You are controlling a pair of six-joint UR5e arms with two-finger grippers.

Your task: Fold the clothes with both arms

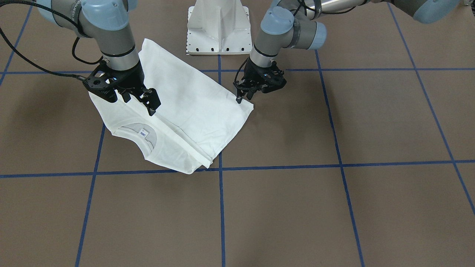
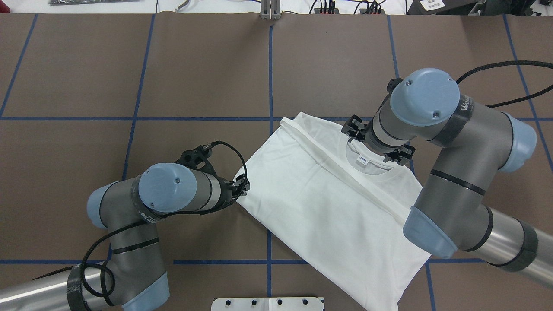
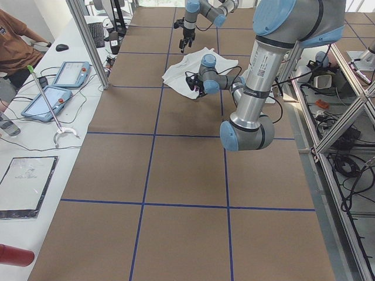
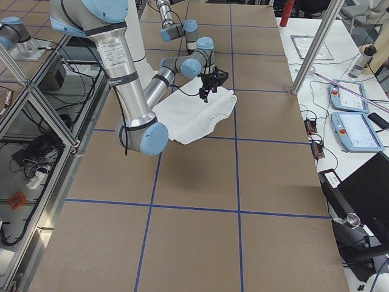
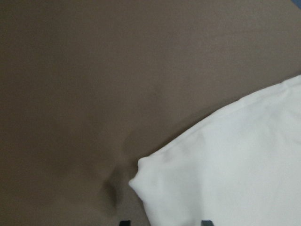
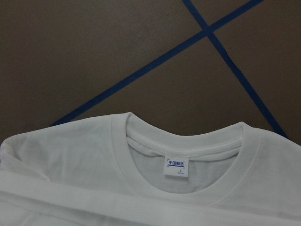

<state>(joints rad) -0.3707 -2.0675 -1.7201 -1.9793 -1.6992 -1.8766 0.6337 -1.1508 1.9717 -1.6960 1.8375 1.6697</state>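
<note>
The white shirt (image 1: 193, 107) lies folded and flat on the brown table, slanting across a blue tape crossing. Its ribbed collar with a small label (image 6: 176, 167) faces up, away from the robot. My right gripper (image 1: 143, 105) hovers open well above the shirt beside the collar (image 2: 363, 160), with nothing between its fingers. At the shirt's opposite corner (image 5: 141, 172) my left gripper (image 1: 244, 98) is low and open. Its fingertips (image 5: 205, 222) straddle the cloth edge without pinching it. In the overhead view the left gripper (image 2: 244, 189) touches the shirt's (image 2: 328, 203) left corner.
The white pedestal base (image 1: 219, 26) stands right behind the shirt. Blue tape lines (image 1: 221, 207) grid the brown table top (image 1: 334, 215). In the exterior left view a side bench with tablets (image 3: 50, 99) and a seated person (image 3: 17, 35) lie beyond the table's edge.
</note>
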